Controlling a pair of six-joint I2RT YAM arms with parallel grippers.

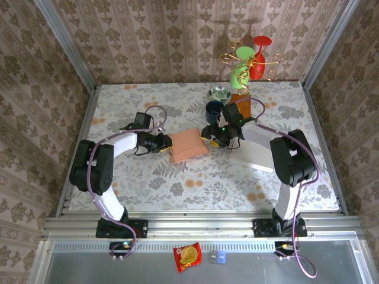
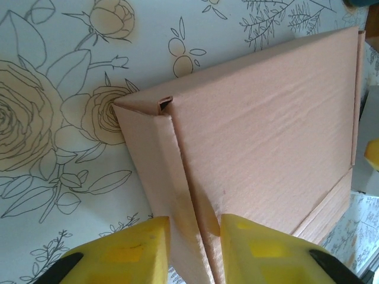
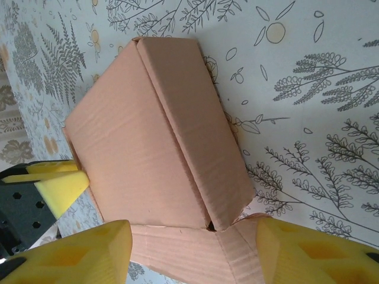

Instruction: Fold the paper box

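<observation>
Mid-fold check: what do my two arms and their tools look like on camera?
The left arm and right arm have black joints, white links and purple cables looping outside. The left tool and right tool each carry two chunky yellow fingers with recessed squares. A green light glows near the right wrist.

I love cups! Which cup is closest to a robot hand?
The dark blue mug, just beyond the right gripper; the green cups and red cup sit farther back.
</observation>
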